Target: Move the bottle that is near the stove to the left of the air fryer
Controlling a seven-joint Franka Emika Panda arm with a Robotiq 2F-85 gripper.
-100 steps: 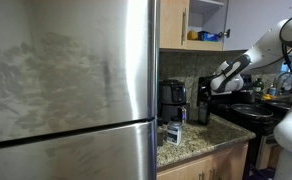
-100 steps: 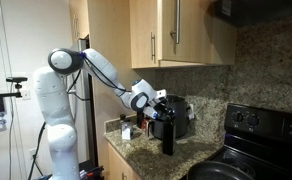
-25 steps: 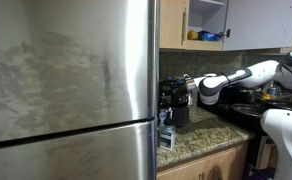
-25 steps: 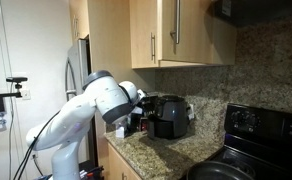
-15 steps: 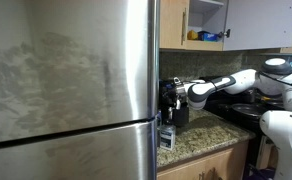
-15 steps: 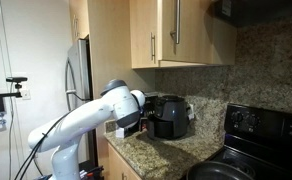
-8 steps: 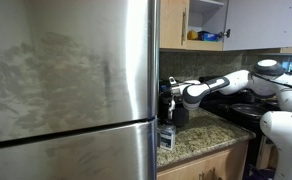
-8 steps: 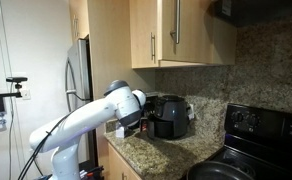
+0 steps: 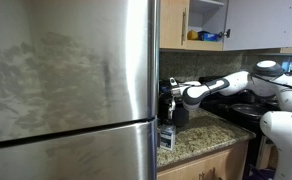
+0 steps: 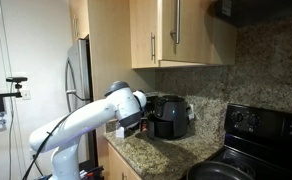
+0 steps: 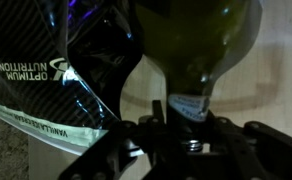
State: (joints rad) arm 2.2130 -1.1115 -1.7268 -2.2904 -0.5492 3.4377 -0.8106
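In the wrist view the dark green-black bottle (image 11: 191, 40) fills the upper middle, its narrow neck with a label running down between my fingers. My gripper (image 11: 186, 125) is shut on that neck. In an exterior view my gripper (image 9: 170, 95) reaches in front of the black air fryer (image 9: 179, 112), close to the fridge edge; the bottle cannot be made out there. In an exterior view my arm (image 10: 121, 110) covers the space beside the air fryer (image 10: 170, 116) and hides the bottle. The black stove (image 10: 254, 140) with pans (image 9: 248, 110) stands at the counter's far end.
A large stainless fridge (image 9: 66, 90) walls off one side. A black Optimum Nutrition bag (image 11: 66, 70) stands close beside the bottle. A small blue-and-white capped bottle sits on the granite counter (image 9: 201, 140). Wooden cabinets (image 10: 176, 35) hang overhead.
Over the earlier frames my arm carried the bottle from the stove side past the air fryer toward the fridge. In the last half second it has hardly moved.
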